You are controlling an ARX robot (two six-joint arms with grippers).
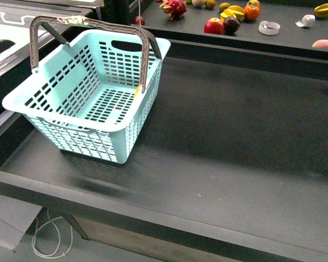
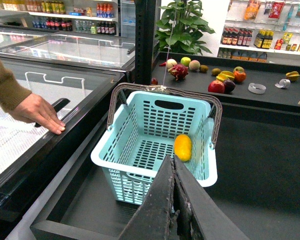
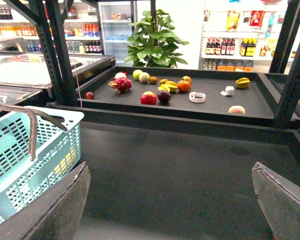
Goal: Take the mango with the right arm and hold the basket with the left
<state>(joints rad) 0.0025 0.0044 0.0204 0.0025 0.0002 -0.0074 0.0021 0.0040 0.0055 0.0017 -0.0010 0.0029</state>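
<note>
The light turquoise basket (image 1: 82,139) stands on the black counter at the left, both grey-brown handles (image 1: 145,54) raised. The yellow mango (image 2: 183,147) lies inside it against one side wall; from the front only a yellow sliver (image 1: 136,91) shows. My left gripper (image 2: 173,159) is shut with nothing in it, hovering short of the basket's near rim (image 2: 102,157). My right gripper (image 3: 170,165) is open and empty over bare counter, with the basket (image 3: 20,150) beside one finger. Yellow of the mango (image 3: 65,162) shows through the slots. Neither arm appears in the front view.
A raised black shelf (image 1: 284,38) behind the counter carries a dragon fruit (image 1: 174,7), a red apple (image 1: 214,25), an orange (image 1: 251,12), a starfruit (image 1: 323,10) and a tape roll (image 1: 269,27). A person's hand (image 2: 40,114) rests on the freezer lid beside the basket.
</note>
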